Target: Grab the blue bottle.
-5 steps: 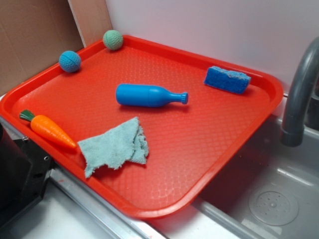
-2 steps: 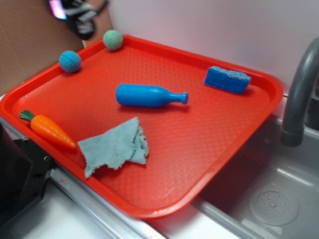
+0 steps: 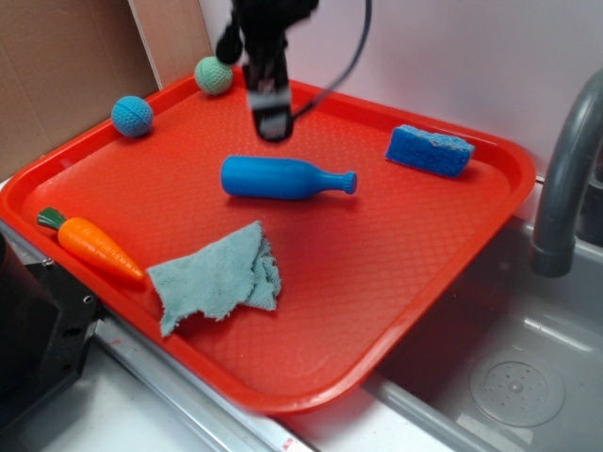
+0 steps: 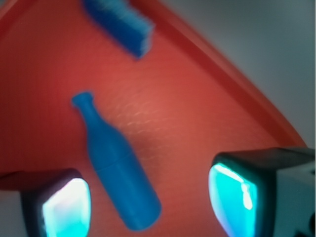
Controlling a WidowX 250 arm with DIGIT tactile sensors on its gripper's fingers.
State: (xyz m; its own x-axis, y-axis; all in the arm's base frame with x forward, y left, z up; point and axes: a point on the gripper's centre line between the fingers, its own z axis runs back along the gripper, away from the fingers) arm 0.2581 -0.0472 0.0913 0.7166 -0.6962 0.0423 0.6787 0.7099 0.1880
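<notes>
The blue bottle lies on its side in the middle of the red tray, neck pointing right. My gripper hangs above the tray just behind the bottle's body, blurred by motion. In the wrist view the bottle lies below, between my two fingers, its base nearest the camera and its neck pointing away. My gripper is open and holds nothing; its cyan pads stand wide apart.
On the tray are an orange carrot, a teal cloth, a blue sponge, a blue knitted ball and a green knitted ball. A grey faucet and sink lie to the right.
My gripper has come in from the upper left and moved right and down to just behind the bottle. The bottle and the other things have not moved.
</notes>
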